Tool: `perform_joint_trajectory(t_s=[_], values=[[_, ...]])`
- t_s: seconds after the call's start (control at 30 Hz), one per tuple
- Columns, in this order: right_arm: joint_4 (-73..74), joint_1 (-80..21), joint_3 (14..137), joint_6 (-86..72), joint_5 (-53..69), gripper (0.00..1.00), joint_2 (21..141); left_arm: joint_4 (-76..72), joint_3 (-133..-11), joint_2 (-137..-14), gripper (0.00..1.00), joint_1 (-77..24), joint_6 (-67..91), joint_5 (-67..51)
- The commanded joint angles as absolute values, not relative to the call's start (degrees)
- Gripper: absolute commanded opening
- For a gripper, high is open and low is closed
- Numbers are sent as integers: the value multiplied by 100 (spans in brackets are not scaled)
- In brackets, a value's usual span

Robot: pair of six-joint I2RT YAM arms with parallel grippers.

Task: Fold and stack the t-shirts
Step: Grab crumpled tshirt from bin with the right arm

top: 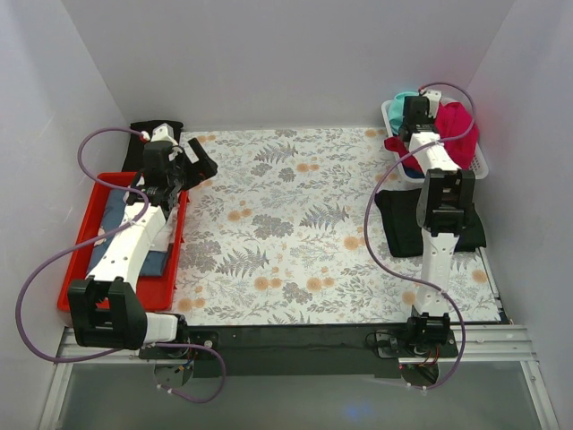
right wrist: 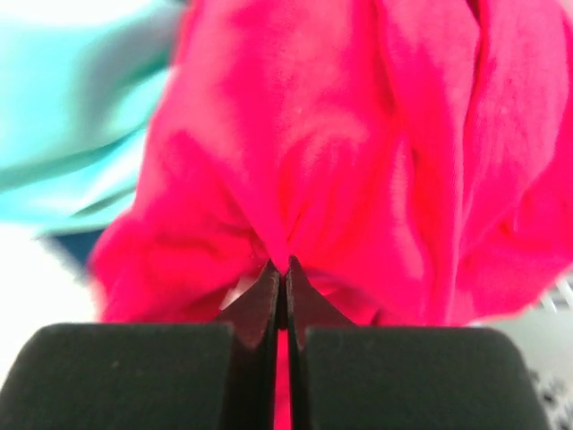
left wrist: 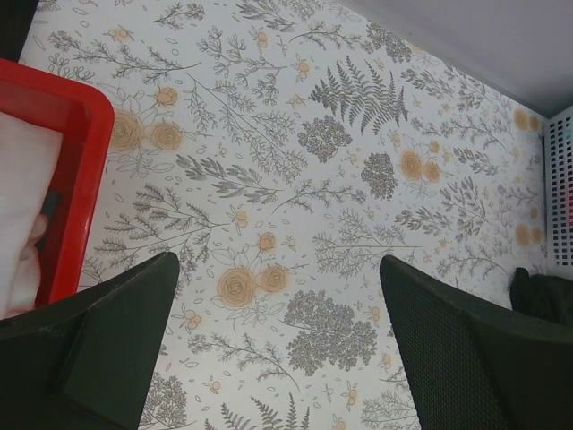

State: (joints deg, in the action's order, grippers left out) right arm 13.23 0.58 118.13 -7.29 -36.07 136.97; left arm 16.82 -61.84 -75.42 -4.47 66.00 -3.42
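- The right gripper (right wrist: 279,269) is pinched tight on a raised fold of the crimson t-shirt (right wrist: 358,161), with the cloth drawn into a peak at the fingertips.
- That shirt lies crumpled in the white basket (top: 479,167) at the table's far right corner. The teal t-shirt (right wrist: 72,107) touches it on the left.
- The left gripper (left wrist: 277,269) hangs with its jaws wide and empty over the patterned table cover (left wrist: 340,179), just beside the red tray (top: 76,246) on the table's left edge.
- A navy t-shirt (top: 115,213) lies in the tray under the left arm. A black t-shirt (top: 398,228) lies at the right edge, near the basket.
- A second dark cloth (top: 148,134) sits at the far left corner. It may be another shirt, but the top view does not let me tell.
- The crimson shirt looks light, limp and not fragile. It will likely sag and trail from a single pinch, and may drag the teal one along where the two tangle.
- The fold being held looks like a bunch from mid-body. That should serve for lifting the shirt out of the basket, but poorly for spreading it.
- For folding, better holds would be the two shoulder seams or the hem corners, one per gripper. The cloth would then hang flat before it is laid on the middle of the cover.
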Motion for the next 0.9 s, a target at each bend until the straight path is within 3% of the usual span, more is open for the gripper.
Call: perform_joint_trajectory(t_s=[0.0,0.2,0.37,0.87], values=[[1318,-404,11707,-765,-3797,1,12649,1784,-6240,-7277,94,-475,6521,-185],[1441,-685,11689,-686,-3999,1,11857,1670,-6117,-7207,94,-475,6548,-70],[2634,-352,12558,-1466,-2463,1,11979,1573,-5977,-7146,94,-475,6565,-70],[1943,-1721,12050,-651,-3725,1,11497,1687,-6038,-7014,93,-475,6566,-185]])
